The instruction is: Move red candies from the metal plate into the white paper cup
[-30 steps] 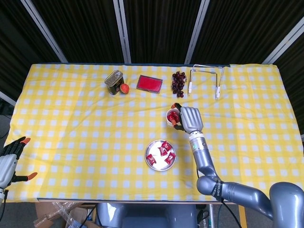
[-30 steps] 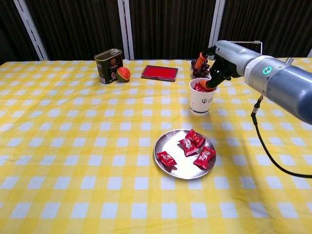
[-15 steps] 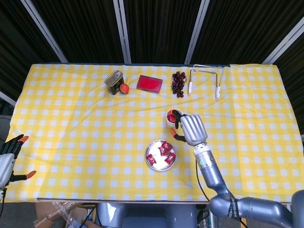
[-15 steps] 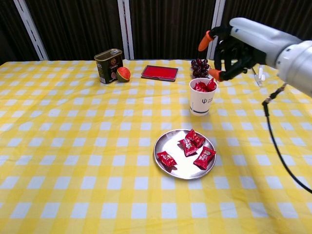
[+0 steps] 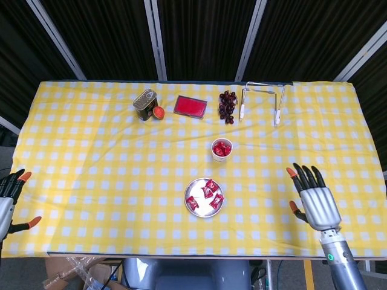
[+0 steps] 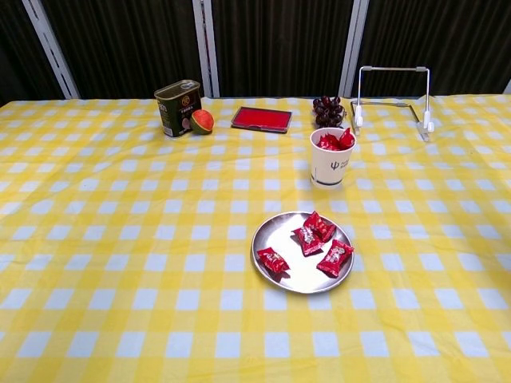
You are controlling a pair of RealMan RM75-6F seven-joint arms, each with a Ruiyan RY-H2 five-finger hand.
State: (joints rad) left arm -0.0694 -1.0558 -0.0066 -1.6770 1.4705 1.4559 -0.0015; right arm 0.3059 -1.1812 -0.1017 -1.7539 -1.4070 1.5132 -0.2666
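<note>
Red candies [image 6: 311,242] on metal plate [image 6: 281,276] (mid-table), right hand [image 5: 313,202] spread near the front edge.

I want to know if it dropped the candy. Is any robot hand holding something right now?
No. The right robot hand is spread open near the table's edge with nothing in it, and the left robot hand at the left side looks empty too.
</note>
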